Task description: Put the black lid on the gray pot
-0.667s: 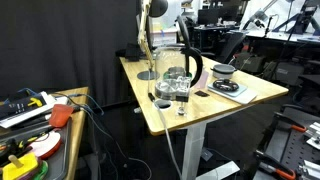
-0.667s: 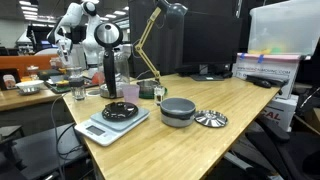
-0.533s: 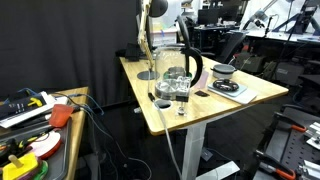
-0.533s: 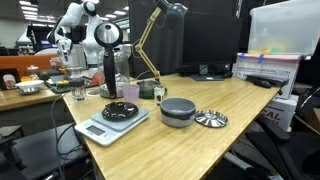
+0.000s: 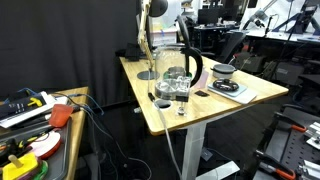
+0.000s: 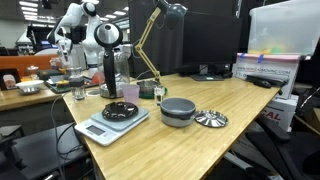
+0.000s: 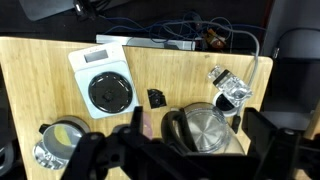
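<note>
The black lid lies flat on a pale rectangular scale. In both exterior views the lid rests there too. The gray pot stands on the wooden table right next to the scale; it also shows in the wrist view and in an exterior view. My gripper hangs high above the table, open and empty, its dark fingers wide apart at the bottom of the wrist view, over the glass jug. It is well apart from lid and pot.
A tall clear glass jug with a black handle stands mid-table. A small drinking glass, a small black piece, a shiny metal star-shaped piece and a desk lamp are also on the table.
</note>
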You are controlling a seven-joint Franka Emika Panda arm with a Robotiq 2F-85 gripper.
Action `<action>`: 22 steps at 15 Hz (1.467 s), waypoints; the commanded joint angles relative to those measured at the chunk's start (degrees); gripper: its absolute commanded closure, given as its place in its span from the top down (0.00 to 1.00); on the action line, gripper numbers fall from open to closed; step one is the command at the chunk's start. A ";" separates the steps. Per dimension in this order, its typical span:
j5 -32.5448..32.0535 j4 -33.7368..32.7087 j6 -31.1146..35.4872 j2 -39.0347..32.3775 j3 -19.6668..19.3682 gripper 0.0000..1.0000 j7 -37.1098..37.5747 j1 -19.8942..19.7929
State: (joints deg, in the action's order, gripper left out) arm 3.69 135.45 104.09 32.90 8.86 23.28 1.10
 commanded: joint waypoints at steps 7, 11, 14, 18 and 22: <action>0.22 5.72 0.19 3.02 -5.95 1.00 2.51 -7.44; 0.25 6.33 0.28 4.05 -5.66 1.00 3.30 -7.66; 0.26 6.39 0.36 4.05 -5.66 1.00 3.39 -7.67; -0.49 8.88 9.36 0.02 -5.25 1.00 8.80 -10.48; -3.45 11.83 22.69 -8.05 -5.27 1.00 18.19 -14.82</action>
State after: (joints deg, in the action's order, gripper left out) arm 2.17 146.67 119.74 29.47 2.58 35.14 -10.88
